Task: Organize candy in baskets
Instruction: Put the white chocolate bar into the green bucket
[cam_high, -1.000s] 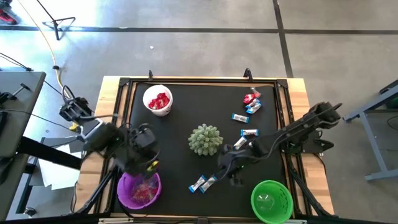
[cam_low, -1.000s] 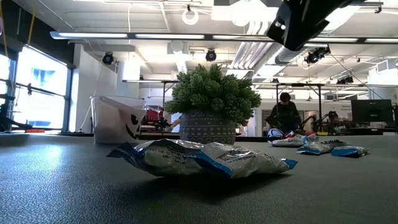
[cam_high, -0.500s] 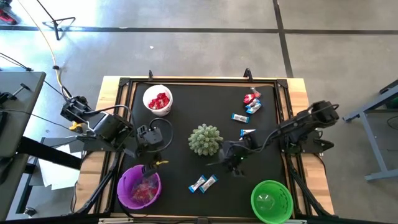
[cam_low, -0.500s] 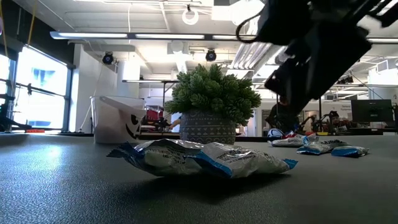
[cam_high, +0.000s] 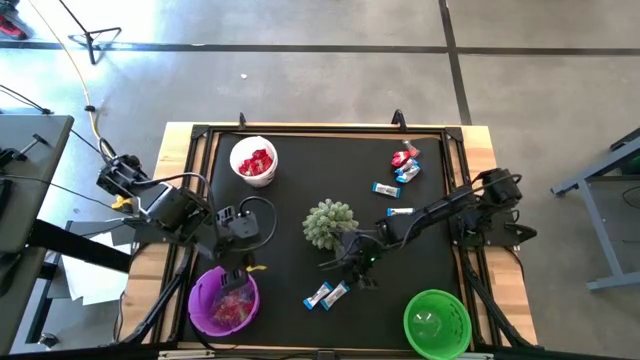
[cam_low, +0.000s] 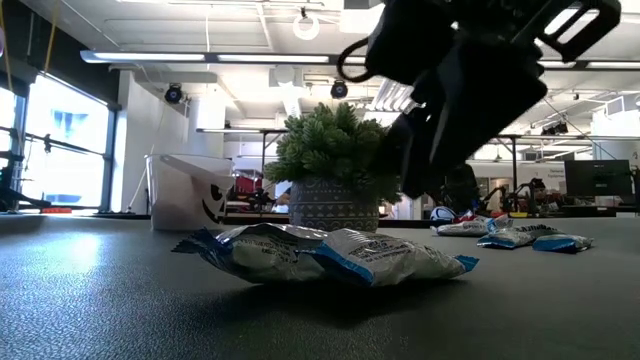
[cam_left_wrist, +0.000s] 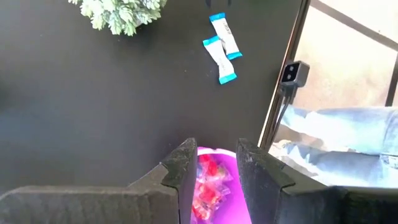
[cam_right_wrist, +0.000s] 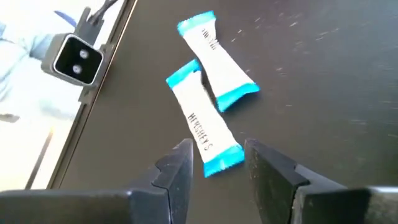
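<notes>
High view shows me the right gripper out over the middle of the black table, just near-side of the spiky green plant and a little above the pair of blue-and-white candies. In my right wrist view its fingers stand apart with nothing between them, and the two candies lie touching each other right beyond the tips, beside the table's edge rail.

My left gripper hangs over the far rim of the purple basket. From the left wrist view its fingers are parted a narrow way and empty, with red and pink candy in the basket below.

The white basket sits at the far left with red candy inside. The green basket is at the near right. More candies lie scattered at the far right, well apart from both grippers.
</notes>
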